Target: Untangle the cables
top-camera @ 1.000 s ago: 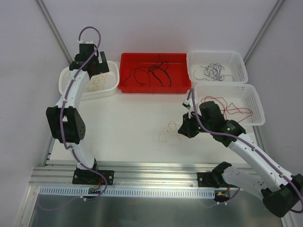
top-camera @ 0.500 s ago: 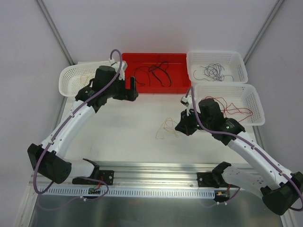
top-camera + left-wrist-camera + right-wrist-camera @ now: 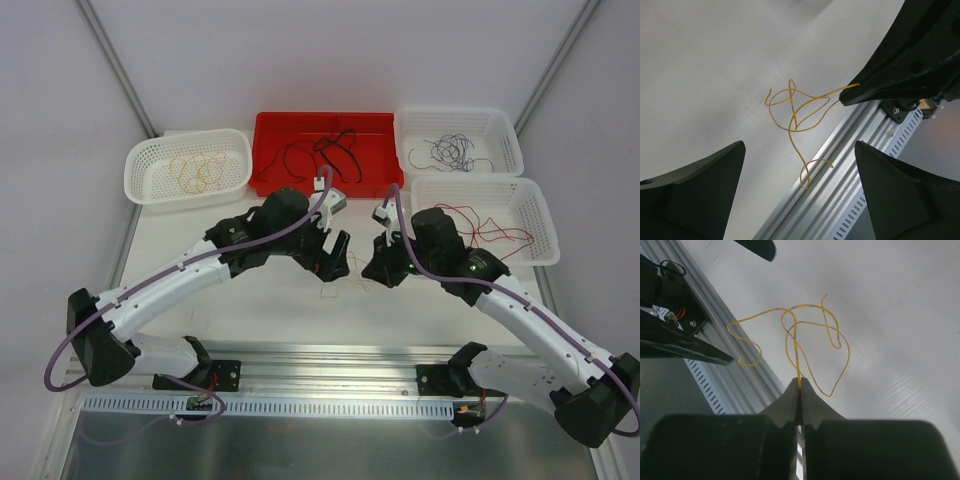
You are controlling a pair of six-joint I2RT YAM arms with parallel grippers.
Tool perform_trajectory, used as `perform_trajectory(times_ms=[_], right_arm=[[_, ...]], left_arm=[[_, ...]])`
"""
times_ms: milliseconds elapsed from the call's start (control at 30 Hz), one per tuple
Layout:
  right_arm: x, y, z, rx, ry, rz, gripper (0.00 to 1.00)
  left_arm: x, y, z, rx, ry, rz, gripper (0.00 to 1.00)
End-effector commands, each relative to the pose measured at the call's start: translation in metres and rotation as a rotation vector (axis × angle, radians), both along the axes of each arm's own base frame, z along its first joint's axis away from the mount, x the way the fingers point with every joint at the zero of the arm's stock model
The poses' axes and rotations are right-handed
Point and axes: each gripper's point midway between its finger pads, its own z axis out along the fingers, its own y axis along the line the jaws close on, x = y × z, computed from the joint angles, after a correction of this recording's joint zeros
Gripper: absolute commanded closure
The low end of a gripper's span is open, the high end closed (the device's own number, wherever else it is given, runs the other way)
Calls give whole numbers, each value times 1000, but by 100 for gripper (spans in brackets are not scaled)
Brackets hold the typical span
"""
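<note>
Right claw (image 3: 800, 385): pinched tight on one end of the yellow wire (image 3: 790, 335). The rest of the wire trails off in crossed loops over the table (image 3: 250, 290), between the two arms.
Left claw (image 3: 799, 150): jaws wide, nothing in them, poised over the same wire with one finger on either side of the knot.

Risks, as I judge them:
- If the left claw closes on the crossing, it could trap several strands at once. A pull would then tighten the knot rather than free it.
- The wire is hair-thin, so a sharp tug could slide it out of the right pinch.
- The tail loop shows over the slotted rail (image 3: 840, 165) at the near edge. I cannot tell whether it touches. It might snag there.
- The claws sit close together and could bump.

Containers:
- Left basket (image 3: 140, 170): yellow-tan wires (image 3: 195, 172).
- Red bin (image 3: 262, 150): black wires (image 3: 330, 155), tangled.
- Far right basket (image 3: 505, 125): purple-blue wires (image 3: 450, 150).
- Near right basket (image 3: 540, 215): red wires (image 3: 480, 228).
</note>
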Motion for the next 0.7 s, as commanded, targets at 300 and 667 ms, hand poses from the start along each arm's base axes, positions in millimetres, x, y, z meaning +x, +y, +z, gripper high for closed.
perform_trajectory(times_ms=[300,667], right_arm=[[-4,15,24,79,-52,47,98],[-2,5,16,36,-59,5,66]], left_arm=[[6,-40,-32,64,38,-29,60],[27,-18,-26,113,-69,66,100]])
